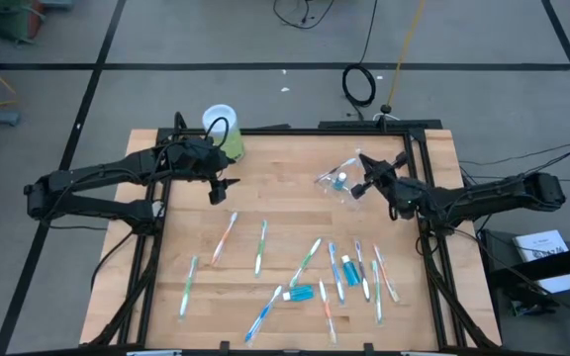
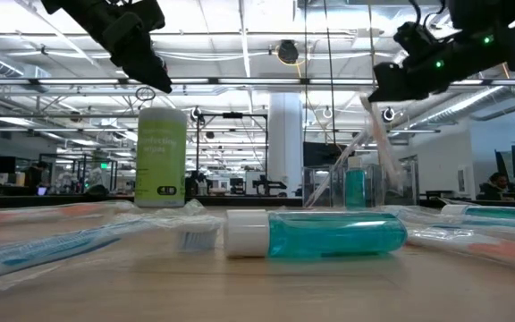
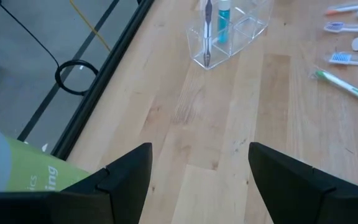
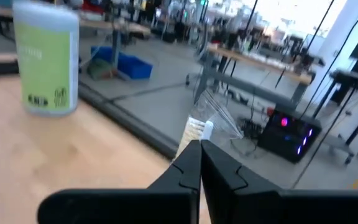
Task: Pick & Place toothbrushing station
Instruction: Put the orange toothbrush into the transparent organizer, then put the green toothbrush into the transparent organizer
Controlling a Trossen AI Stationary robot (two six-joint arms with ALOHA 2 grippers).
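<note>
A clear plastic cup point(image 1: 342, 181) stands on the wooden table at the far right, with a blue toothpaste tube point(image 3: 224, 12) inside it. My right gripper point(image 1: 363, 161) hovers just over the cup, shut on a toothbrush point(image 2: 379, 139). My left gripper point(image 1: 221, 190) hangs open above the table's far left, beside the light-green canister point(image 1: 230, 140), with nothing between its fingers. Several toothbrushes point(image 1: 261, 245) and two blue toothpaste tubes point(image 1: 299, 294) lie flat on the near half of the table. My right gripper pinches a toothbrush close below its bristled head point(image 4: 197, 129) between its two fingers. The head, in clear wrapping, sticks out just past the fingertips. The handle point(image 2: 381, 148) slants down from the gripper toward the clear cup; whether its lower end rests in the cup, I cannot tell.
The light-green canister with a white lid point(image 2: 161, 156) stands at the table's far left edge. A black frame point(image 1: 424, 198) runs around the table. A bare strip of wood point(image 1: 285, 203) lies between the two grippers.
</note>
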